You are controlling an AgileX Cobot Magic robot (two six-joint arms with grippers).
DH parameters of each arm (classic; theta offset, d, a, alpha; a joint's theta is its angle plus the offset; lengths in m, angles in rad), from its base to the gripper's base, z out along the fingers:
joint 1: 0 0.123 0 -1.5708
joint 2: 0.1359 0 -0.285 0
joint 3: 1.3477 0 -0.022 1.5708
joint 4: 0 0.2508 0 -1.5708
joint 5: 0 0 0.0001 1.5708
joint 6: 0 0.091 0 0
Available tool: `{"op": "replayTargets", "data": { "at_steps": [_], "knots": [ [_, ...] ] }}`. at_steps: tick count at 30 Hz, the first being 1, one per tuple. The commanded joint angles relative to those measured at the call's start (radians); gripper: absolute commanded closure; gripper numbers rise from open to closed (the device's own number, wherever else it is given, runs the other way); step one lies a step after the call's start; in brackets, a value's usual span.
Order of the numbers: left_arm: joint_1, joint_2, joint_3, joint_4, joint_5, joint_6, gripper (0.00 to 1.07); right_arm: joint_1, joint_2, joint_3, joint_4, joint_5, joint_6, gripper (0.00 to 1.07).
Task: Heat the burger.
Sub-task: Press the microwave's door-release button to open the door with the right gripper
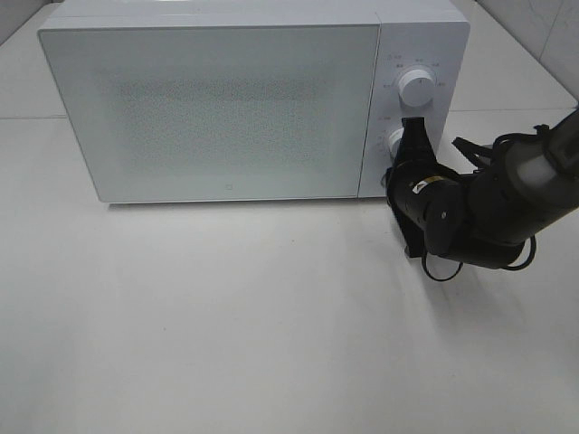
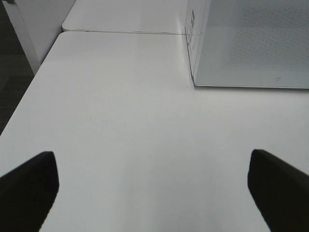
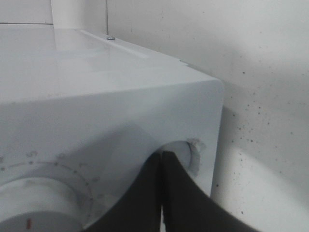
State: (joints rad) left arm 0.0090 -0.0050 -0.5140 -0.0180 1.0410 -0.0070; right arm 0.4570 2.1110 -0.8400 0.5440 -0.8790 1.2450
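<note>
**Right tips at the lower knob, door shut**

Your left gripper [image 2: 153,193] hangs released, jaws spread wide, above the white table [image 2: 135,121] near the microwave's left front corner. The microwave [image 1: 271,13] stands at the back of the table with its frosted door [image 1: 213,113] shut. The burger shows in no view, so you cannot tell where it sits. Right of the door, the panel carries an upper knob [image 1: 416,86] and a lower knob [image 1: 394,139]. Your right gripper [image 1: 412,127] is clenched on nothing, tips together and laid over the lower knob. You cannot tell whether they touch it. The right arm [image 1: 507,199] reaches in from the right edge.
</note>
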Motion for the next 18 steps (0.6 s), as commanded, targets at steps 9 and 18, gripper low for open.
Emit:
{"op": "replayTargets", "data": {
  "at_steps": [9,18],
  "knots": [
    [0.003,-0.017,0.003,0.004,-0.006,0.000,0.07,-0.072,-0.024,-0.126,-0.044,-0.415,-0.081,1.07],
    [0.003,-0.017,0.003,0.004,-0.006,0.000,0.07,-0.072,-0.027,-0.126,-0.041,-0.368,-0.073,1.07]
  ]
}}
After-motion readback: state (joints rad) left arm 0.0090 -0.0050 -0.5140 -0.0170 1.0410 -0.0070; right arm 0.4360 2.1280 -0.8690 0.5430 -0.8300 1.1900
